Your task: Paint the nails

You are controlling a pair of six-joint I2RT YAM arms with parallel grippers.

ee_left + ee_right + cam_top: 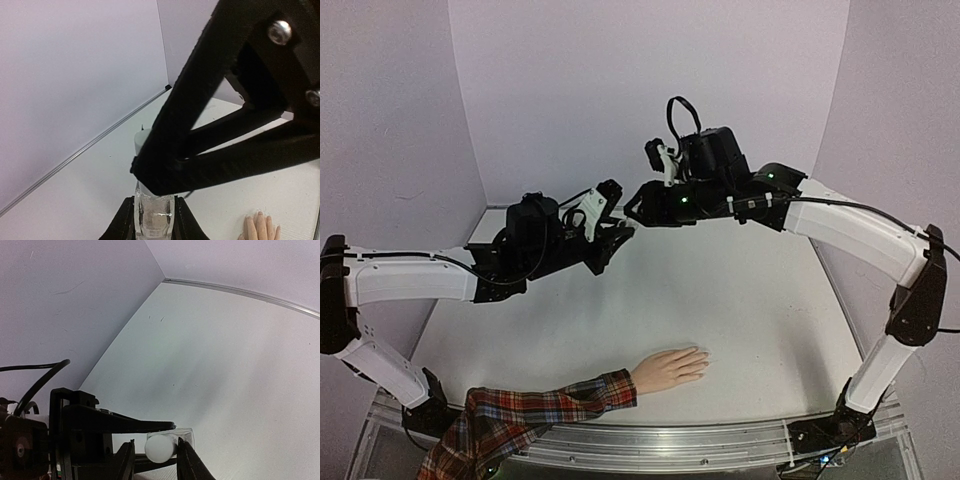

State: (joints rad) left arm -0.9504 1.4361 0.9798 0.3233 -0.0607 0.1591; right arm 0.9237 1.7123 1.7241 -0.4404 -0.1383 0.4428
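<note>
The left gripper [618, 236] clamps the clear bottle [154, 218] and the right gripper [636, 207] pinches its white cap [159, 448], both raised well apart from the nails [701, 362], which lie toward the near table edge, fingertips pointing to the right arm's side.

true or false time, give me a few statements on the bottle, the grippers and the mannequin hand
1. The left gripper holds the clear bottle. True.
2. The right gripper grips the white cap. True.
3. The bottle stands on the table. False: it is held in the air between the arms.
4. The mannequin hand is raised off the table. False: it lies on it.
5. The sleeve is plain blue. False: it is red plaid.
</note>
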